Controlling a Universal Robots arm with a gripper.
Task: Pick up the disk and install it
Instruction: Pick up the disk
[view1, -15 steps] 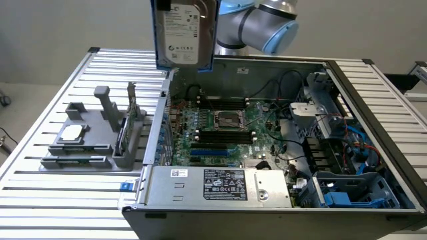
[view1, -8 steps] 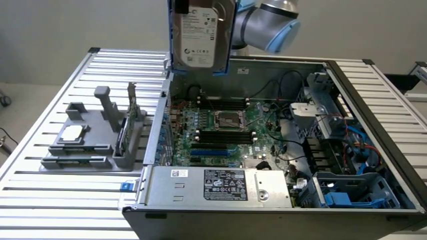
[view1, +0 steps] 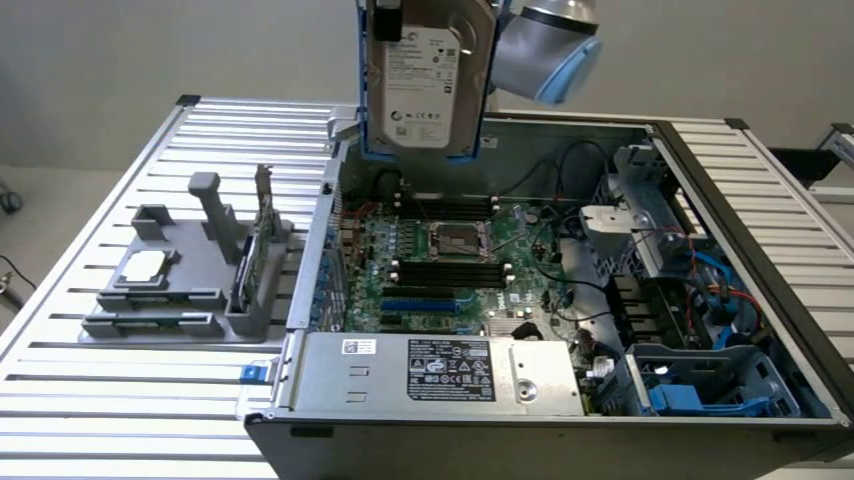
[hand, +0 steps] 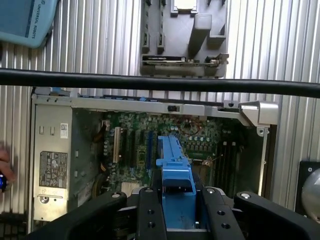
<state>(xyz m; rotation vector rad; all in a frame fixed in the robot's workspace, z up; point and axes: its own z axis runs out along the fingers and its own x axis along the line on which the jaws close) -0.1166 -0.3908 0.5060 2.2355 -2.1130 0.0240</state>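
In the exterior view the disk (view1: 424, 80) hangs upright, label to the camera, high above the rear edge of the open computer case (view1: 534, 445) on the table (view1: 240, 130). It is well apart from the motherboard (view1: 454, 270) and from the blue-fitted bay (view1: 701, 390) at the case's near corner on the exterior view's right. If the grip slips at this height, the drive would likely fall edge-first onto the board or its processor socket and damage both.

In the wrist view the gripper (hand: 177, 200) pinches the disk's blue carrier (hand: 172, 160) between its black fingers (hand: 150, 215), with the motherboard (hand: 200, 140) behind it. The hold seems to be on plastic, which may flex, so the disk could tilt and jam at the bay's mouth. A black cable (hand: 160, 82) crosses in front of the case and could snag on the case wall.
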